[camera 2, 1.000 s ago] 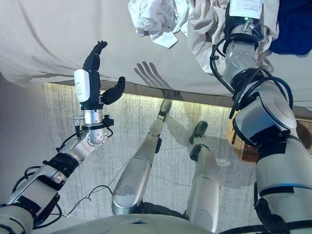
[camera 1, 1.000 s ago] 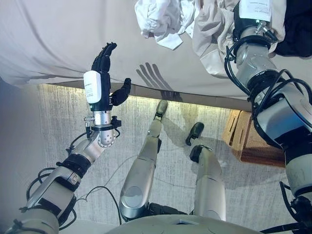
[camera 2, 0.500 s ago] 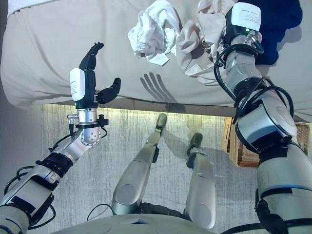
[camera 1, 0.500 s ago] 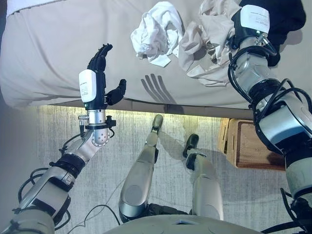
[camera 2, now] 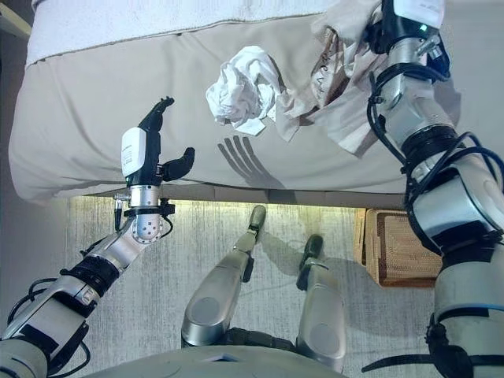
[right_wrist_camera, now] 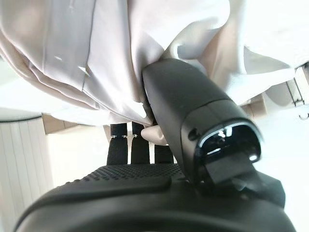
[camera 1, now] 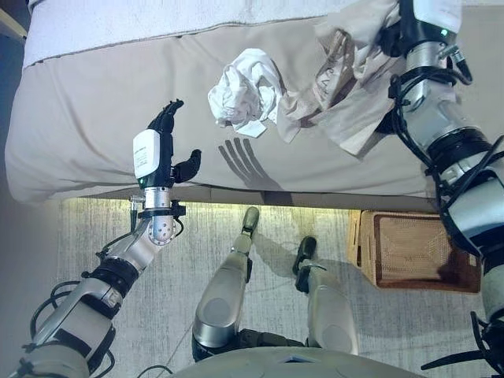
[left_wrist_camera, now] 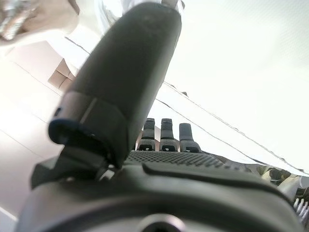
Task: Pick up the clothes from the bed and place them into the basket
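Count: 3 loose garments visible (a dark one partly hidden behind the right arm), 1 basket, 1 bed, 2 hands.

Garment 1: beige garment, thin soft fabric w/ long folds & creases. Right hand is clamped on it; right wrist view shows thumb pressed into the cloth against curled fingers, fabric bunched between them. Upper part is lifted at the hand; the rest hangs down & trails onto the bed toward the robot's left of the hand.

Garment 2: white garment, crumpled into a rough ball, heavily wrinkled. Lies on the bed, well to the left of the right hand, touching the trailing edge of the beige garment. Beyond & to the right of the left hand; not touched by it.

Left hand: fingers straight & apart, thumb spread out to the side, holding nothing. Raised upright over the near edge of the bed.

Bed: smooth taupe cover, rounded corner; strip of white textured fabric along the far side.

Basket: rectangular, brown woven wicker, open top. Stands on a pale ribbed rug, against the bed's front edge, below the right arm, nearer the robot than the right hand. No clothes seen inside.
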Tool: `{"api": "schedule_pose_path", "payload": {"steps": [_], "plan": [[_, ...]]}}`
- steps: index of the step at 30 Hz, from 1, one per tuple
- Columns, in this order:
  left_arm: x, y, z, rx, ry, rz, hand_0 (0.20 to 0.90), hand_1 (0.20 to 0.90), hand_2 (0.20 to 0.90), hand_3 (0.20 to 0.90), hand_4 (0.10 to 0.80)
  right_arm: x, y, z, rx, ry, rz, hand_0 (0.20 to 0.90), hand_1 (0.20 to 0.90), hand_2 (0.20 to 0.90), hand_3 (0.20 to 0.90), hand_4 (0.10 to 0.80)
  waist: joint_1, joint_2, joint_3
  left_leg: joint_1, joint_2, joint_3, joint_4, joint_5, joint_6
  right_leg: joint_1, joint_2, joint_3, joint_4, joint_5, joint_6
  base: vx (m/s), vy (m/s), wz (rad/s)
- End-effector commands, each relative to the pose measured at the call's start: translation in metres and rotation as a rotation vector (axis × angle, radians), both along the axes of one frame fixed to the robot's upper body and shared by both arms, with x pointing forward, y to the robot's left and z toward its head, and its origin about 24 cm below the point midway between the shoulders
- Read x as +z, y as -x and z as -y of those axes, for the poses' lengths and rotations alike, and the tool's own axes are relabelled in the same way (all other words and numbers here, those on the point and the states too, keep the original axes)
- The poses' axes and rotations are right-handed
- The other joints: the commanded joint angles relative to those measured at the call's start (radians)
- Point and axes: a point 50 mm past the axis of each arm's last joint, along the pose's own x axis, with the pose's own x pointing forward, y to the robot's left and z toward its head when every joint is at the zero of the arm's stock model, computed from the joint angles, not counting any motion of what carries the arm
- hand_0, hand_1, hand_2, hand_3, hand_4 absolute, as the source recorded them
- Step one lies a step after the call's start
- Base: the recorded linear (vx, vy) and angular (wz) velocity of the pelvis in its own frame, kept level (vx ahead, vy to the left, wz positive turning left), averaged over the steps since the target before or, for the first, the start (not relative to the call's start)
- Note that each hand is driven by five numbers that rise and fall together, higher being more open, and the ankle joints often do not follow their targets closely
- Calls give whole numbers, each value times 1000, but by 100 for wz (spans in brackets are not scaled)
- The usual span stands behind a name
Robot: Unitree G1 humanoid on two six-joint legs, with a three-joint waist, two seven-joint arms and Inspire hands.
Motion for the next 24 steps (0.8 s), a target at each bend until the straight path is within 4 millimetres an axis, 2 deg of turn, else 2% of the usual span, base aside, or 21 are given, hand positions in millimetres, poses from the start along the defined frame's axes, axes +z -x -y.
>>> {"api": "schedule_pose_path", "payload": {"steps": [1, 4, 12, 24], "plan": [[-3, 1, -1, 17, 20, 3, 900, 900, 900, 900, 800, 52, 25, 13, 27, -31, 280, 300, 300, 300, 200, 100, -36, -82, -173, 67, -18, 55, 42, -191, 49, 56, -5, 25, -112, 84, 18, 87, -58, -8], [-8, 2, -1, 22, 3, -26, 900, 900, 900, 900, 800, 58, 30, 20, 16, -37, 296, 300, 300, 300, 200, 100, -45, -95, -198, 90, -15, 54, 37, -197, 47, 84, 2, 35, -127, 84, 15, 63, -49, -8], [-32, 15, -8, 50, -56, -106, 900, 900, 900, 900, 800, 81, 61, 51, -53, 38, 360, 300, 300, 300, 200, 100, -111, -139, -313, 191, 5, 79, 24, -223, 37, 180, 26, 81, -173, 87, 7, 135, -50, -13], [-58, 30, -20, 71, -191, -185, 900, 900, 900, 900, 800, 95, 96, 83, -132, 67, 384, 300, 300, 300, 200, 100, -208, -139, -405, 262, 27, 137, -9, -239, 27, 221, 52, 155, -209, 90, 8, 69, -27, -24]]}}
